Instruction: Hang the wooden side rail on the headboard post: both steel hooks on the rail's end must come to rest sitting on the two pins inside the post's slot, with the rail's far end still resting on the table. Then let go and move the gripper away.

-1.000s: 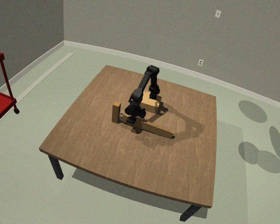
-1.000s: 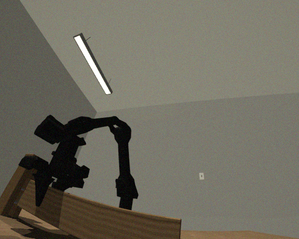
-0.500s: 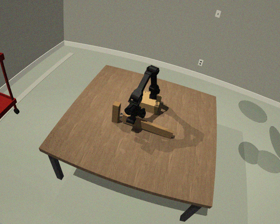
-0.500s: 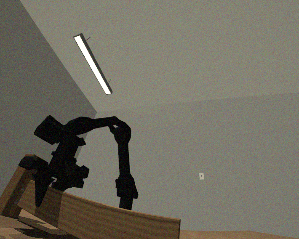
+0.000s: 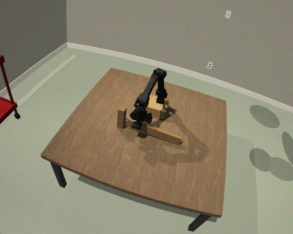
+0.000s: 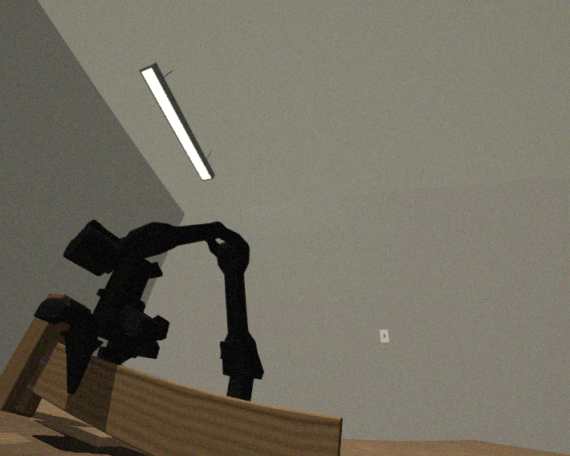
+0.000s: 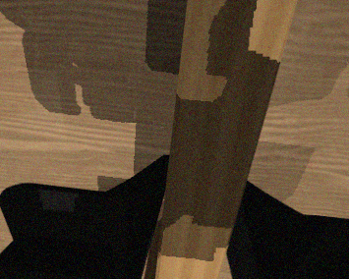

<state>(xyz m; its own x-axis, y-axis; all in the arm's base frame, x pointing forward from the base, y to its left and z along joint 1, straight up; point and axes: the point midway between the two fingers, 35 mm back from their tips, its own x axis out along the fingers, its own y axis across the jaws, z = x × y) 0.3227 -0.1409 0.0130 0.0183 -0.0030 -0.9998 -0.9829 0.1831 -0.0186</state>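
The wooden side rail (image 5: 164, 134) (image 6: 217, 417) (image 7: 214, 147) slopes, its post-side end raised off the table (image 5: 104, 160) and its far end low; the exterior view cuts off the bottom of that end. My gripper (image 5: 137, 125) (image 7: 190, 163) is shut on the rail near its raised end, one finger on each side. The headboard post (image 5: 121, 117) (image 6: 18, 365) stands upright just beyond that end. Small metal hooks (image 5: 127, 120) show in the narrow space between rail and post. The slot's inside and the pins are hidden, so I cannot tell if the hooks sit on them.
A light wooden block (image 5: 155, 102) stands by the arm's base, behind the rail. The arm arches over the rail from there. A red cart (image 5: 0, 108) stands on the floor left of the table.
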